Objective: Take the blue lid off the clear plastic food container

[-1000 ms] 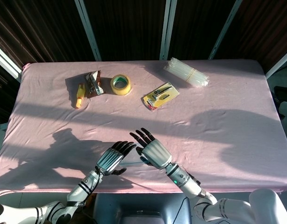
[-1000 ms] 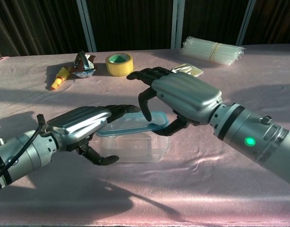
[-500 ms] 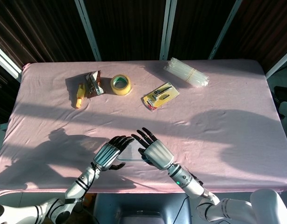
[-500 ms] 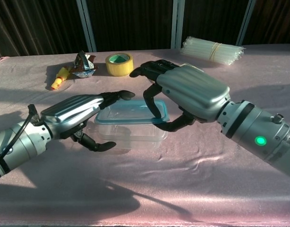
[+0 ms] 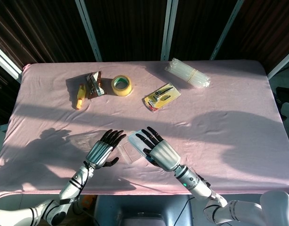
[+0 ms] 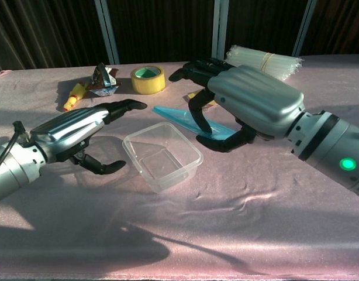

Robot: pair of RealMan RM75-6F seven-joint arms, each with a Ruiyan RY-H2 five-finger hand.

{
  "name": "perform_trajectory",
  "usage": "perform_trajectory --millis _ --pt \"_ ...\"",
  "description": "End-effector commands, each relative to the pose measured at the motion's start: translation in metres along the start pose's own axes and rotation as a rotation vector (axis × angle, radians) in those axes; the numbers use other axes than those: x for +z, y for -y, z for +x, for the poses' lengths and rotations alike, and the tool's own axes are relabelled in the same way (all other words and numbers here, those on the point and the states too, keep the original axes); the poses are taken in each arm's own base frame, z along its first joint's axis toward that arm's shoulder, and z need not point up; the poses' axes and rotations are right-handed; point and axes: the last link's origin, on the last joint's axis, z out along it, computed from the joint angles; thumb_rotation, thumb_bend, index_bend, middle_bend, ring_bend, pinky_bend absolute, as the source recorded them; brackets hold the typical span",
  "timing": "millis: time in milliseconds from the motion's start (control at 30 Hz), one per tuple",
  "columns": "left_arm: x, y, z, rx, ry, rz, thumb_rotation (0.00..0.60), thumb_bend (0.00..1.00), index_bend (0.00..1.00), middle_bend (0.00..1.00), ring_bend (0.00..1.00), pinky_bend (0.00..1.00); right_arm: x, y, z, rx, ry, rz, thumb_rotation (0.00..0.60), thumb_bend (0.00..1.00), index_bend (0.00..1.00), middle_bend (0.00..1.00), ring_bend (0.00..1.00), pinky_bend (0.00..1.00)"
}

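The clear plastic container [image 6: 162, 155] stands uncovered on the pink cloth between my hands, small in the head view [image 5: 126, 153]. My right hand [image 6: 255, 105] pinches the blue lid [image 6: 172, 115] between thumb and fingers. The lid hangs tilted above and behind the container's right side, apart from its rim; from the head camera the lid [image 5: 135, 139] shows just beyond my right hand [image 5: 161, 153]. My left hand [image 6: 74, 132] hovers to the container's left with fingers spread and holds nothing; the head view shows the same left hand [image 5: 101, 150].
At the back lie a yellow tape roll [image 6: 148, 79], a foil wrapper [image 6: 103, 79], a yellow-orange item [image 6: 72, 96], a bundle of clear tubes [image 6: 264, 61] and a yellow card package [image 5: 162, 96]. The table's front edge runs just below my hands.
My right hand has lifted the blue lid off the container and carried it up and to the right. My left hand let go of the container and drew back to the left.
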Motion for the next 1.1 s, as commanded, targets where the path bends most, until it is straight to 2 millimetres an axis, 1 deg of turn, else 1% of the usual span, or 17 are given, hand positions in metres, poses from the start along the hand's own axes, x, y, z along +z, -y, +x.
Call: perform_trajectory --millis 33,167,267,367,467,567,600,633,667,733,767,800,833,933,1000,1100 --pt "-0.004 0.003 0.006 0.008 -0.023 0.005 0.600 0.30 0.00 0.00 0.00 0.00 -0.007 -0.005 0.004 -0.031 0.001 0.000 0.600 0.70 0.80 0.22 0.06 0.01" --pt "-0.013 0.015 0.018 0.032 -0.058 0.034 0.600 0.30 0.00 0.00 0.00 0.00 -0.021 -0.021 0.008 -0.090 0.021 -0.021 0.600 0.70 0.80 0.22 0.06 0.01" --pt "-0.022 0.028 0.027 0.048 -0.085 0.071 0.600 0.30 0.00 0.00 0.00 0.00 -0.035 -0.038 0.007 -0.161 0.054 -0.050 0.600 0.70 0.80 0.22 0.06 0.01" --pt "-0.031 0.041 0.030 0.047 -0.092 0.113 0.600 0.30 0.00 0.00 0.00 0.00 -0.044 -0.055 -0.002 -0.190 0.105 -0.097 0.600 0.70 0.80 0.22 0.06 0.01" --pt "-0.036 0.049 0.028 0.041 -0.080 0.138 0.600 0.30 0.00 0.00 0.00 0.00 -0.045 -0.061 -0.015 -0.186 0.153 -0.121 0.600 0.70 0.78 0.22 0.06 0.01" --pt "-0.039 0.052 0.026 0.039 -0.075 0.147 0.600 0.30 0.00 0.00 0.00 0.00 -0.045 -0.062 -0.027 -0.191 0.196 -0.124 0.600 0.70 0.66 0.22 0.06 0.01" --pt "-0.040 0.053 0.025 0.040 -0.074 0.149 0.600 0.30 0.00 0.00 0.00 0.00 -0.045 -0.060 -0.031 -0.192 0.209 -0.120 0.600 0.69 0.58 0.22 0.06 0.01" --pt "-0.041 0.054 0.025 0.040 -0.075 0.152 0.600 0.30 0.00 0.00 0.00 0.00 -0.045 -0.058 -0.035 -0.194 0.221 -0.113 0.600 0.67 0.50 0.22 0.06 0.01" --pt "-0.043 0.055 0.025 0.041 -0.075 0.154 0.600 0.30 0.00 0.00 0.00 0.00 -0.046 -0.057 -0.037 -0.193 0.229 -0.113 0.600 0.64 0.44 0.22 0.06 0.01" --pt "-0.046 0.056 0.026 0.045 -0.077 0.157 0.600 0.30 0.00 0.00 0.00 0.00 -0.048 -0.056 -0.040 -0.192 0.250 -0.116 0.600 0.48 0.22 0.17 0.02 0.00" --pt "-0.048 0.056 0.026 0.047 -0.077 0.159 0.600 0.30 0.00 0.00 0.00 0.00 -0.049 -0.056 -0.041 -0.189 0.262 -0.118 0.600 0.42 0.15 0.15 0.01 0.00" --pt "-0.051 0.057 0.026 0.047 -0.078 0.162 0.600 0.30 0.00 0.00 0.00 0.00 -0.051 -0.055 -0.040 -0.185 0.278 -0.120 0.600 0.35 0.07 0.12 0.00 0.00" --pt "-0.054 0.058 0.026 0.046 -0.079 0.165 0.600 0.30 0.00 0.00 0.00 0.00 -0.054 -0.055 -0.039 -0.181 0.291 -0.122 0.600 0.29 0.02 0.09 0.00 0.00" --pt "-0.064 0.059 0.028 0.027 -0.087 0.170 0.600 0.30 0.00 0.00 0.00 0.00 -0.062 -0.054 -0.032 -0.165 0.323 -0.131 0.600 0.19 0.00 0.05 0.00 0.00" --pt "-0.073 0.060 0.030 0.011 -0.100 0.172 0.600 0.30 0.00 0.00 0.00 0.00 -0.070 -0.054 -0.025 -0.161 0.334 -0.131 0.600 0.16 0.00 0.04 0.00 0.00" --pt "-0.091 0.062 0.034 -0.002 -0.120 0.182 0.600 0.30 0.00 0.00 0.00 0.00 -0.087 -0.053 -0.012 -0.119 0.365 -0.139 0.600 0.13 0.00 0.02 0.00 0.00"
